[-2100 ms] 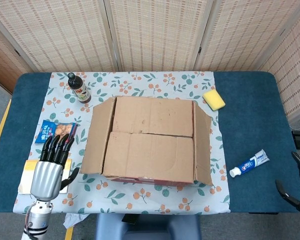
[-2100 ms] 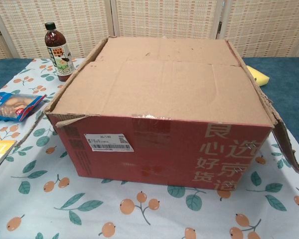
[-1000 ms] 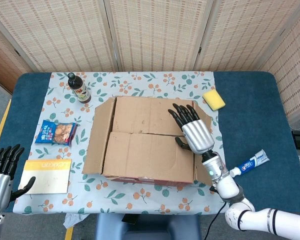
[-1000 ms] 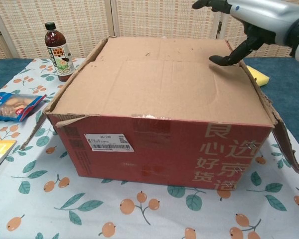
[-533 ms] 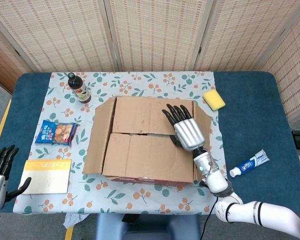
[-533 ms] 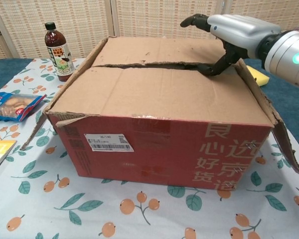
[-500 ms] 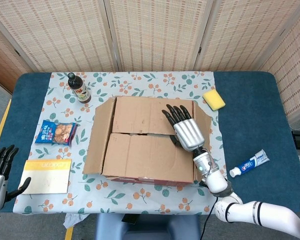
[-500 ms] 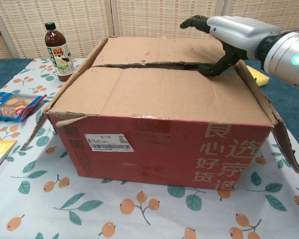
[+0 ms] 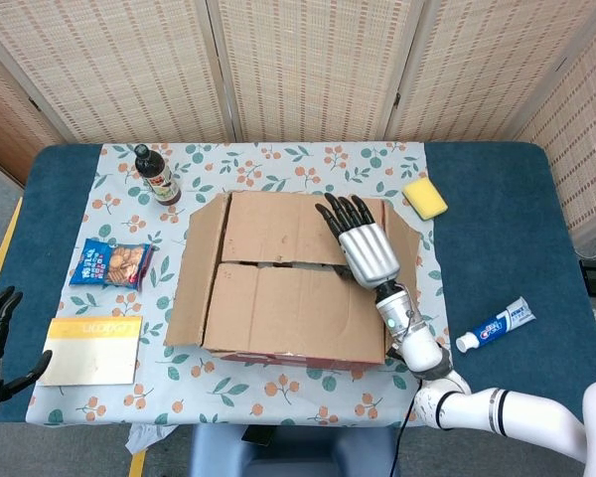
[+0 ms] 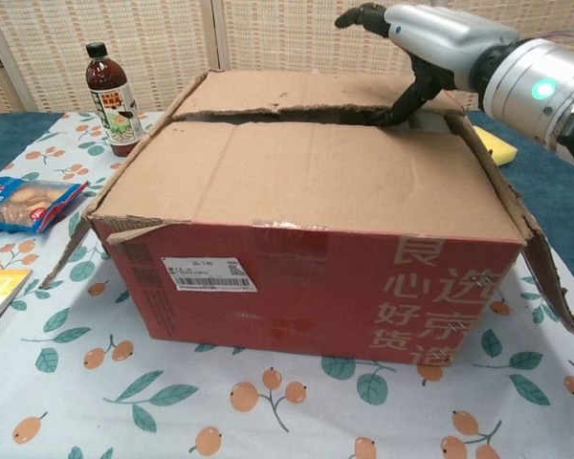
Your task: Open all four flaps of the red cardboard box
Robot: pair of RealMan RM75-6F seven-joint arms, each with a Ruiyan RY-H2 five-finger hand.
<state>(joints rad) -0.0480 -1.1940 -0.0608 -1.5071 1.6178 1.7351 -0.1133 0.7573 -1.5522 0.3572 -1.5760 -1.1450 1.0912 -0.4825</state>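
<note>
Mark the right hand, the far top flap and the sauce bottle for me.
right hand (image 9: 366,250), head view, on the silver back of the hand.
far top flap (image 10: 287,96), chest view, on its bare cardboard face.
sauce bottle (image 10: 112,103), chest view, on its label.

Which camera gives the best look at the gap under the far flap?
The chest view: the gap shows as a dark slit beneath the far flap, where the right robot hand hooks in. The head view shows only a thin seam.

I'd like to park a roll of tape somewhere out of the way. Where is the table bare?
Bare blue table lies right of the sponge and above the toothpaste. The left side is crowded: bottle, snack packet, booklet.
</note>
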